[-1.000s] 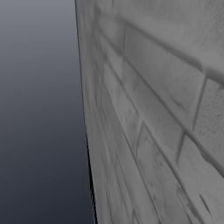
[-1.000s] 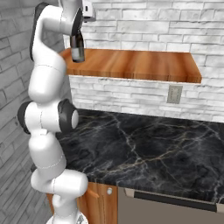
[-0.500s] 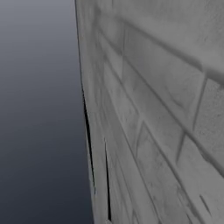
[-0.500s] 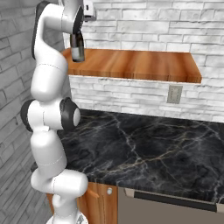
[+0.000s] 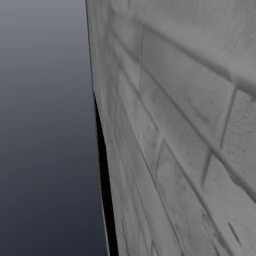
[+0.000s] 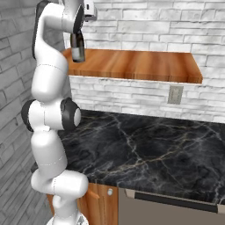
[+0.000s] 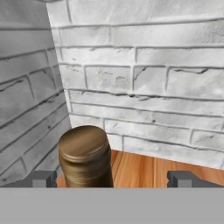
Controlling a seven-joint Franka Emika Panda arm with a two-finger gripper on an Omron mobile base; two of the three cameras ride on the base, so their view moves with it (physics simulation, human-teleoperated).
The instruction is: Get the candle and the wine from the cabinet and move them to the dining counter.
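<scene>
Brown wood shelf [image 6: 136, 66] sits near the top of the picture. Wine [image 6: 78, 46] stands at its left end. Gripper [image 7: 111, 178] is wide open above it, holding nothing.

one wine bottle [image 6: 78, 47], one wooden shelf [image 6: 136, 65] — one marble counter [image 6: 145, 149], one wall outlet [image 6: 175, 94]

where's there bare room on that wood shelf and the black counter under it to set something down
The cabinet is bare from the wine at its left end to its right edge. The black marble counter is bare between the arm and the outlet wall. It is crowded only at the shelf's left corner, where the open gripper straddles the foil bottle top.
</scene>
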